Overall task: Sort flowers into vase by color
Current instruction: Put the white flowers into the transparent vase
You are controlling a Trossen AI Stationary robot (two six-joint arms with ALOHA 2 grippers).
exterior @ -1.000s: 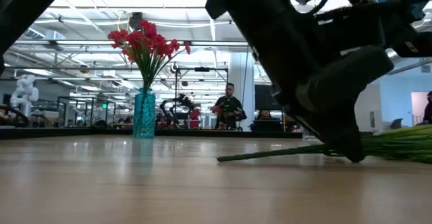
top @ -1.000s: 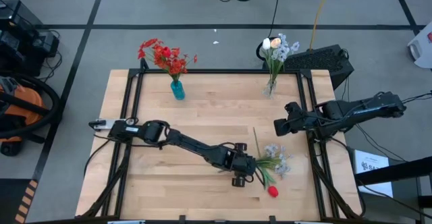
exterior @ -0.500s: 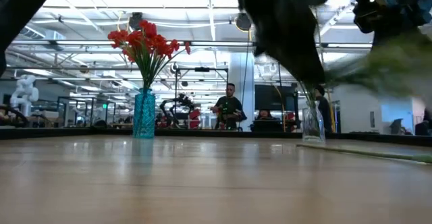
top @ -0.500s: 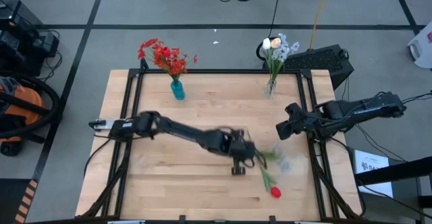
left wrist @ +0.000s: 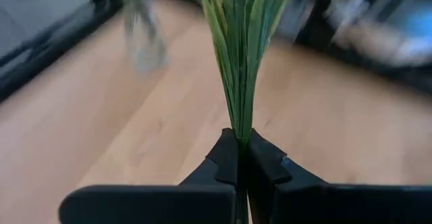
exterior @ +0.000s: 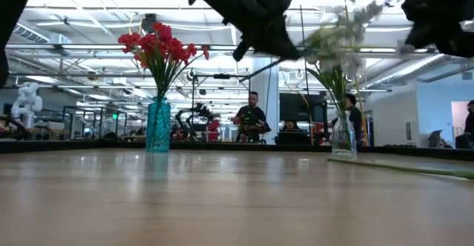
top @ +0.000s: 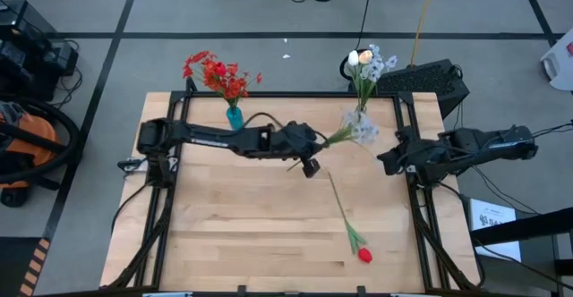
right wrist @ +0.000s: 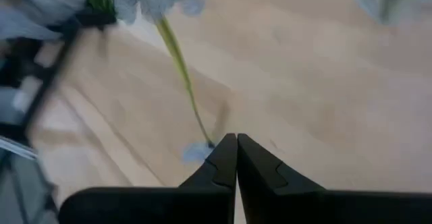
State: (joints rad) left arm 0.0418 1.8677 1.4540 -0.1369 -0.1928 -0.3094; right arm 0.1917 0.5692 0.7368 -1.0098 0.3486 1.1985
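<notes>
The table (top: 224, 234) is the widest thing here, a pale wooden top, and the clear vase (top: 359, 116) at its far right edge serves as the landmark. That vase already holds pale flowers: a cream bud and whitish sprays standing above its rim.

The left arm reaches across the table toward the clear vase, and the left claw (top: 309, 154) is clamped tight on the green stem of a pale bluish-white spray (top: 361, 129). In the left wrist view the bundled green stalks rise straight out of the pinched jaws. The spray's head hangs in the air just beside the clear vase, on its near side; gripping low on the stem probably leaves the bloom end free to lead, though the stem end would have to be brought round to enter the mouth.

The right arm is in motion to the right of the clear vase, reaching in over the table's edge, the right claw (top: 390, 161) closed and empty.

The blue vase (top: 235, 118), well to the left of the clear vase along the same far edge, holds the red blooms.

One red tulip (top: 362, 254) lies flat on the table, well in front of the clear vase, unsorted; by colour it belongs in the blue vase.
</notes>
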